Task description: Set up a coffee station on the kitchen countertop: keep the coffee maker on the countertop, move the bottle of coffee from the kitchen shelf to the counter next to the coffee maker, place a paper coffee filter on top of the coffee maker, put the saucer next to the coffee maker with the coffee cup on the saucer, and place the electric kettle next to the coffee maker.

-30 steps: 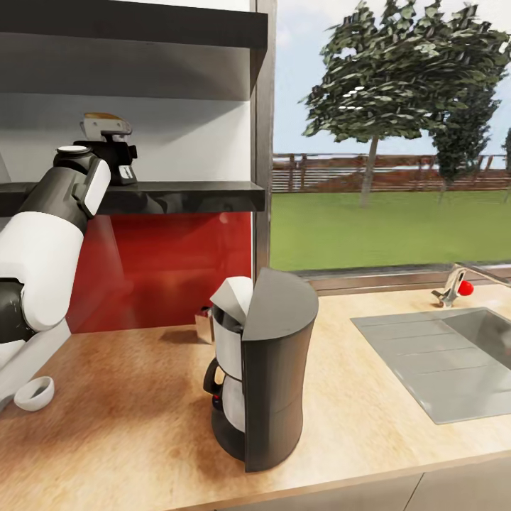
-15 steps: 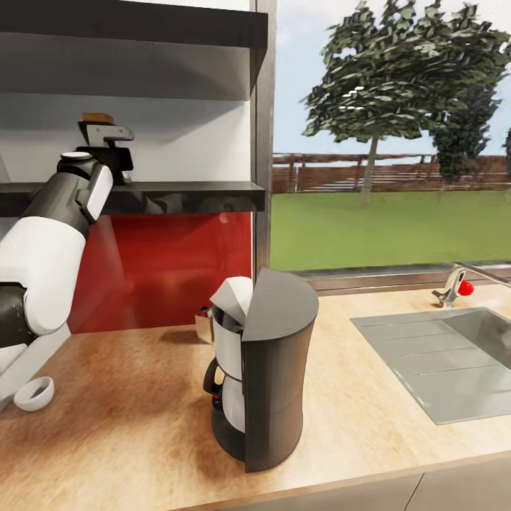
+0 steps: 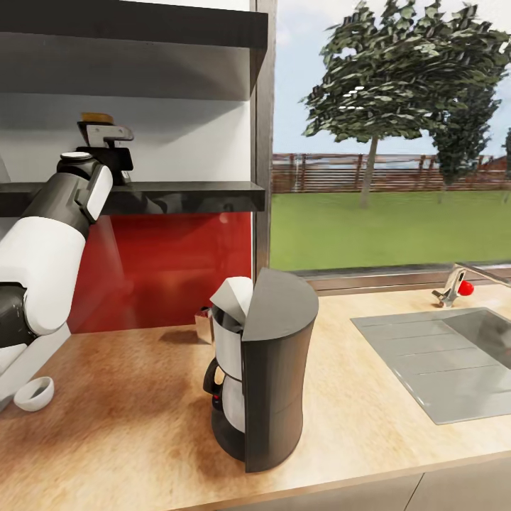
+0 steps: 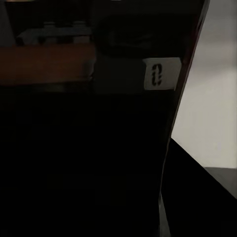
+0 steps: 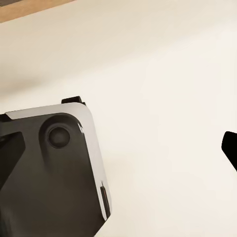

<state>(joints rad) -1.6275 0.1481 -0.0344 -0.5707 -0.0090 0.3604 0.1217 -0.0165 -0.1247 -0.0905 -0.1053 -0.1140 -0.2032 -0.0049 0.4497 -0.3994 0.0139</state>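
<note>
On the lower kitchen shelf (image 3: 199, 193) stands the bottle of coffee (image 3: 96, 117); its orange-tan cap pokes up above my left gripper (image 3: 105, 145), which is shut around its dark body. The left wrist view is dark, with the bottle's orange cap (image 4: 44, 64) against a finger (image 4: 157, 75). The black coffee maker (image 3: 273, 376) stands mid-way along the kitchen countertop (image 3: 142, 397), with a white cone that looks like the paper coffee filter (image 3: 234, 294) at its top front. The white coffee cup (image 3: 33, 392) rests at the counter's left. Saucer and electric kettle are out of view.
A grey sink (image 3: 440, 362) with a faucet (image 3: 454, 284) is set into the counter on the right, under a large window. A small box (image 3: 204, 323) sits behind the coffee maker by the red backsplash. A second shelf (image 3: 142, 25) hangs above. The right wrist view shows a grey robot part (image 5: 54, 173).
A second ago my left gripper shifted slightly left at the bottle and settled. In the last half second nothing has moved.
</note>
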